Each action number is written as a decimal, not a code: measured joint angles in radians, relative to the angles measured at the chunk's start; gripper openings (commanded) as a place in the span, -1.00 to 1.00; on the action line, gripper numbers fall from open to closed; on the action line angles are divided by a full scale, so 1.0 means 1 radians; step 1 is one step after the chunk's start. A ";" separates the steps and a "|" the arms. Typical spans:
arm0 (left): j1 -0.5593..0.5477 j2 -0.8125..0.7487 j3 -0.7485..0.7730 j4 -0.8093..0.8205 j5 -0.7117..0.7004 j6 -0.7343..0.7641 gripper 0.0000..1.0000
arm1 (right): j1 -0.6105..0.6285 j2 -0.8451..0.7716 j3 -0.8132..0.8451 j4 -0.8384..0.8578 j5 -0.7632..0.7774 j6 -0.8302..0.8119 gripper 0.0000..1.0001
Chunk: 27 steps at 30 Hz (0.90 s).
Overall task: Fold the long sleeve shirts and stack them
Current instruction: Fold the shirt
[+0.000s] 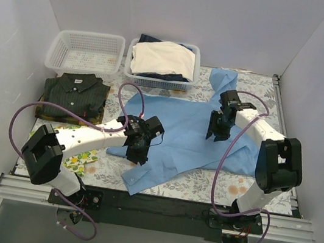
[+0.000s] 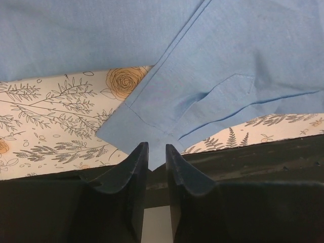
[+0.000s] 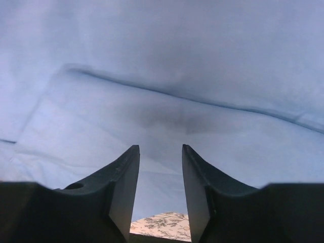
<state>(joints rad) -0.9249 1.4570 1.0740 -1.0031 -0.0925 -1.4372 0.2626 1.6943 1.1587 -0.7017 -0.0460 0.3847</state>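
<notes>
While light blue shirt (image 1: 179, 130) lies spread across counter (image 1: 235, 185) centre, left hand (image 2: 157, 152) hovers above cuff (image 2: 147, 114) corner, jaws narrowly parted, nothing between them; right hand (image 3: 160, 149) hovers over shirt body, jaws moderately apart, gripping nothing; dark pinstriped shirt (image 1: 75, 92) lies folded at counter left, just before white basket (image 1: 86, 53).

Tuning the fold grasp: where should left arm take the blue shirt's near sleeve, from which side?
Probably take the sleeve cuff of the light blue shirt at its near corner, coming from the near table edge with the left gripper. The cuff lies flat, its corner pointing at the parted jaws, at the edge of the floral mat.
</notes>
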 measured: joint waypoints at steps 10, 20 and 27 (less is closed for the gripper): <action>0.000 0.031 -0.042 0.027 0.028 -0.020 0.19 | 0.167 0.025 0.121 0.003 0.063 -0.037 0.05; 0.000 0.073 -0.150 0.078 0.055 -0.053 0.25 | 0.199 0.075 0.130 -0.002 0.087 -0.040 0.04; 0.004 0.156 -0.150 0.114 0.040 -0.107 -0.59 | 0.198 0.074 0.130 -0.004 0.117 -0.038 0.04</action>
<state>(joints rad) -0.9211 1.6135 0.9241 -0.8894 -0.0528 -1.5444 0.4610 1.7683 1.2888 -0.7055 0.0711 0.3470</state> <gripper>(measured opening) 0.419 0.524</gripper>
